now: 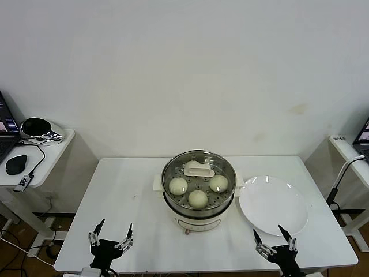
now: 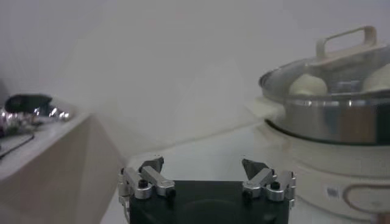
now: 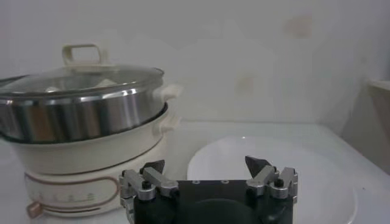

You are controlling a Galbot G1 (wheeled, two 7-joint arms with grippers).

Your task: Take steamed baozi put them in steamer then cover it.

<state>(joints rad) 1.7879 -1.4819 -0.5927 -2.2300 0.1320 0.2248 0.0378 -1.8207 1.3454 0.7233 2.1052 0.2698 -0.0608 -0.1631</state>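
Baozi (image 1: 198, 198): soft, light; under lid, frame centre.
Lid (image 1: 199, 168): glass, fragile, slippery; on steamer (image 1: 196, 214); lift by bar handle.
Left tool (image 1: 111, 237): spread, empty, lower left.
Right tool (image 1: 273, 238): spread, empty, lower right.

Fourth bun (image 1: 193, 167) sitting mostly hidden under lid handle (image 1: 199, 169), only pale top showing; lid (image 1: 199, 173) glass itself barely showing in head view; left gripper (image 1: 110, 238) and right gripper (image 1: 273, 238) arms running off bottom edge; laptop (image 1: 6, 126) getting cut by left edge; steamer (image 2: 329, 115) running past edge in left wrist view, buns (image 2: 308, 84) blurring behind glass; plate (image 3: 274, 176) getting partly covered by gripper body
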